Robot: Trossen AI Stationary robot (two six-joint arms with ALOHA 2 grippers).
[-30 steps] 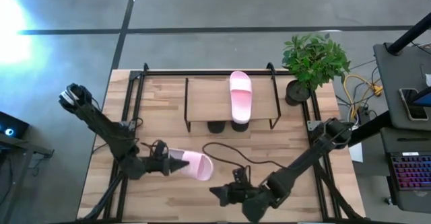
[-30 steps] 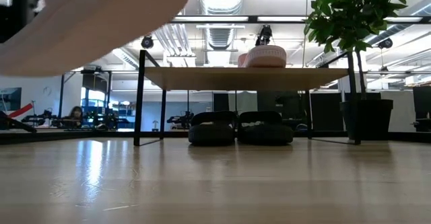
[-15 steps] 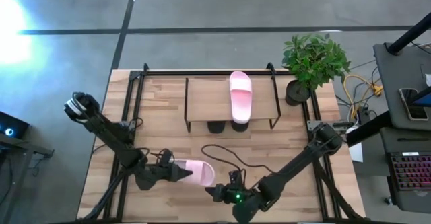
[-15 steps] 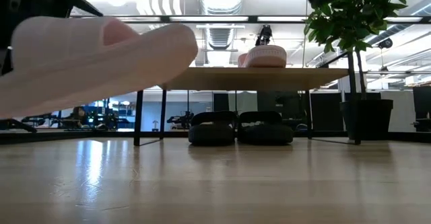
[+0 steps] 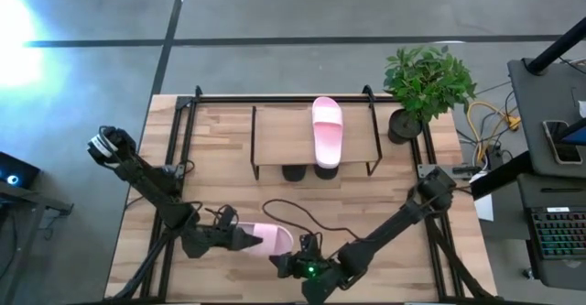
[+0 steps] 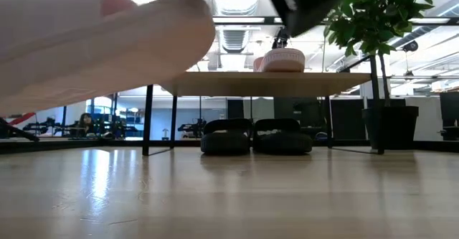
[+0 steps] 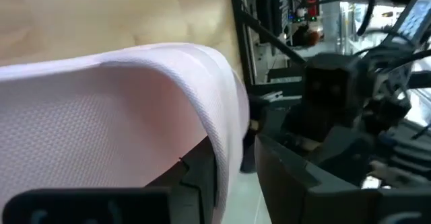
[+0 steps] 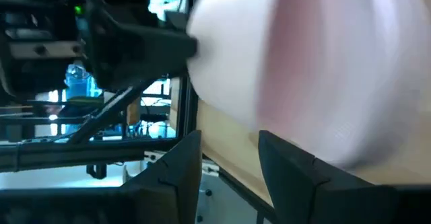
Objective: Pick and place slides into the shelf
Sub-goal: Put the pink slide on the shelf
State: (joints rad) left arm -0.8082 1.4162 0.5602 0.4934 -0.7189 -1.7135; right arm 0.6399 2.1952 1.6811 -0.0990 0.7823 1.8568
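Note:
A light pink slide (image 5: 273,241) hangs in the air near the table's near edge, held by my left gripper (image 5: 240,239), which is shut on it. It fills the upper left of the low view (image 6: 100,45) and most of the left wrist view (image 7: 114,109). My right gripper (image 5: 277,262) is open just near-side of the slide's right end; its fingers (image 8: 175,173) stand before the blurred slide (image 8: 310,69), and I cannot tell if they touch. The shelf (image 5: 275,136) carries the other pink slide (image 5: 327,131) on its top board. Two black slides (image 6: 226,137) (image 6: 283,137) rest beneath it. My left gripper holds the pink slide by its near side edge, around the strap, coming at it roughly level from the left and along its length. The slide is lifted clear of the table and sticks out to the right past the fingers.
A potted plant (image 5: 426,81) stands at the far right corner beside the shelf. A black cable (image 5: 302,209) loops over the table between the shelf and the grippers. Bare wood lies between the shelf and the near edge (image 6: 229,196).
My left gripper has carried the pink slide toward the near edge and a little to the right, so it looms larger in the low view. My right gripper has moved left along the near edge, closing in on the slide's right end.

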